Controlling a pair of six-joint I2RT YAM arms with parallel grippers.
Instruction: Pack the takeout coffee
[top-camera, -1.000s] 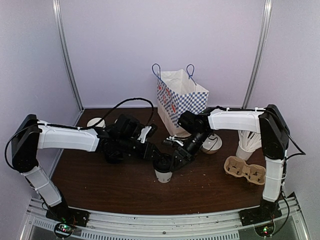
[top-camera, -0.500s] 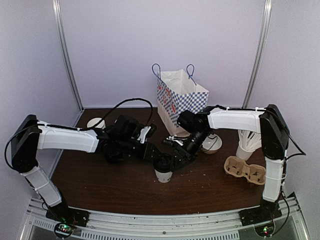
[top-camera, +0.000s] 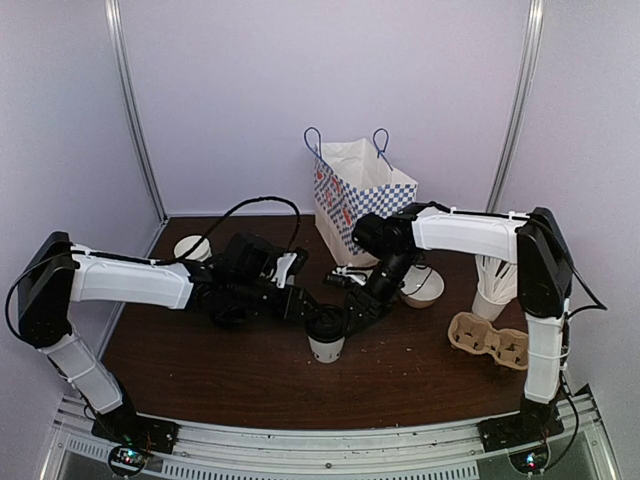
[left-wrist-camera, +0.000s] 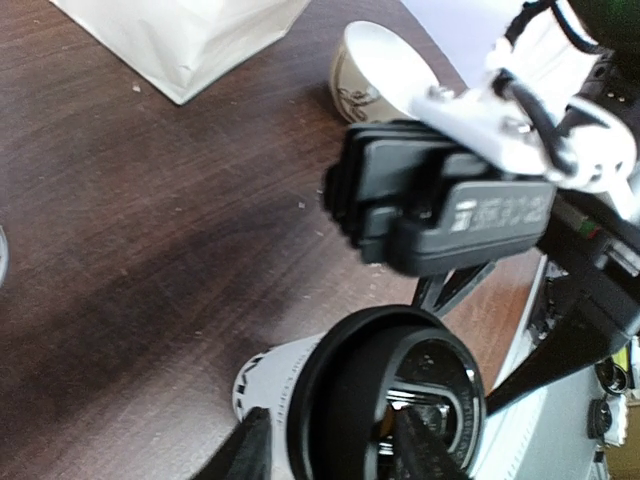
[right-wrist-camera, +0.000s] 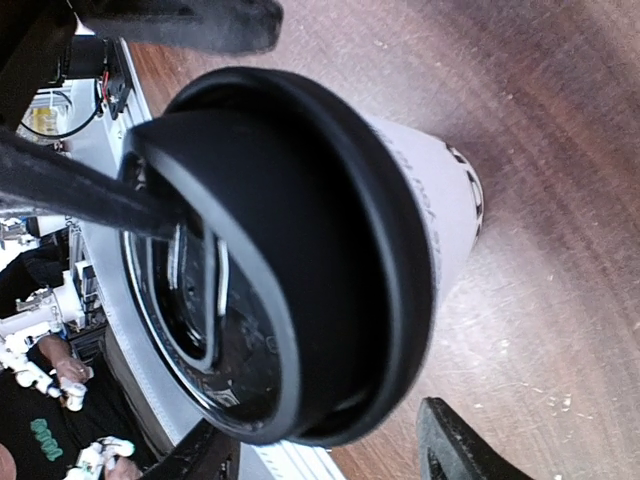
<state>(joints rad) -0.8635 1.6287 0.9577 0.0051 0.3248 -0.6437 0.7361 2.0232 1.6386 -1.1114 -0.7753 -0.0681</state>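
The takeout coffee (top-camera: 327, 342) stands upright on the desk (top-camera: 220, 365) between the two arms, its black lid (top-camera: 325, 326) on top and the paper cup's lettered base down. That is a sensible spot to work it from both sides before it goes anywhere. The left fingers (left-wrist-camera: 248, 455) reach in from one side. One sits by the cup wall and the other lies over the lid's rim, apparently to steady or press the lid. They are parted, but I cannot tell whether they actually pinch anything. The right fingers (right-wrist-camera: 452, 448) straddle the lid's rim, also parted. One is close to the rim, and the right wrist view does not settle whether they have a real hold. In that view the lid looks slightly askew on the cup, so my guess is that it is being seated, with packing not yet begun. The checked paper bag (top-camera: 362, 200) stands open-mouthed behind the cup, handles up, ready to be loaded from above. A white bowl (top-camera: 424, 287) sits beside the bag, and a cardboard cup carrier (top-camera: 490, 340) lies off to the right. An unseated lid could come off when the cup is lifted.
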